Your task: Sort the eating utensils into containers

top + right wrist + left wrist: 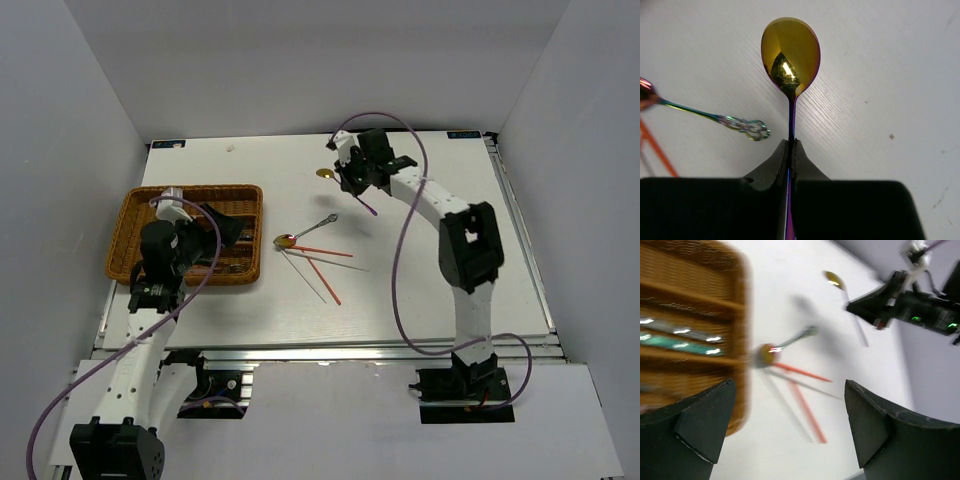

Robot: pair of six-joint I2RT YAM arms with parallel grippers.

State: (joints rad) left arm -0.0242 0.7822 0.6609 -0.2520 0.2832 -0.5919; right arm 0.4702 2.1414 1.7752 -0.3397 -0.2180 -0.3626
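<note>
with right pincer [791, 143] clamped on gold spoon [790, 50], picking it up; next probably needing a clean lift toward wicker tray [200, 189].

The top camera stands above and behind the arm bases and looks down from far off on the whole table [450, 200], with the wicker tray [200, 189] near its left edge. The left wrist camera sits well above the table by the tray, faces across the table toward the right arm [910, 310] between its own two fingers [705, 425], and gives a blurred picture. The right wrist camera is very near the table top and looks down toward the left edge, and all three views share the gold-bowled spoon [790, 50], the ornate spoon [715, 118] and the red chopsticks [325, 280].
</note>
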